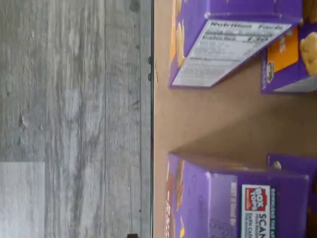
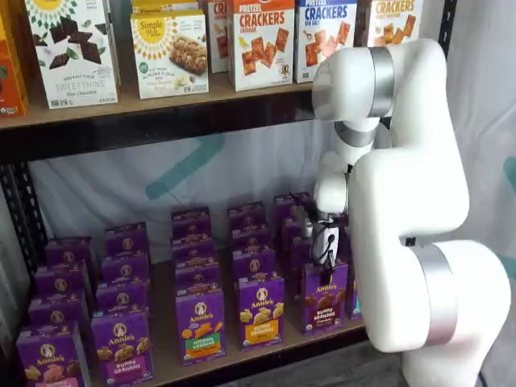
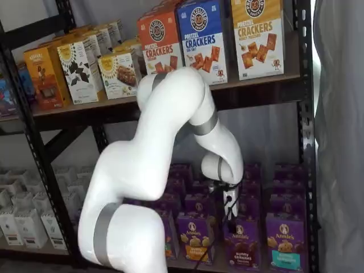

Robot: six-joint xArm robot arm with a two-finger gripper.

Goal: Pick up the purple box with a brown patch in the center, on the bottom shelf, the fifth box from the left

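The purple box (image 2: 325, 295) with dark brown bunny crackers on its front stands upright in the front row of the bottom shelf (image 2: 165, 364); it also shows in a shelf view (image 3: 239, 243). My gripper (image 2: 325, 255) hangs at the upper front of this box, its fingertips before the front face, and shows in both shelf views (image 3: 230, 210). Its black fingers are seen side-on, so a gap cannot be judged, and nothing shows held. The wrist view shows purple boxes (image 1: 233, 198) on the brown board (image 1: 218, 124) with a gap between them; which one is the target I cannot tell.
A purple box with a yellow-orange label (image 2: 260, 311) stands left of the target and one with a teal patch (image 3: 283, 244) right of it. More purple boxes fill the rows behind. Cracker boxes (image 2: 262, 40) stand on the upper shelf. Grey floor (image 1: 74, 119) lies past the shelf edge.
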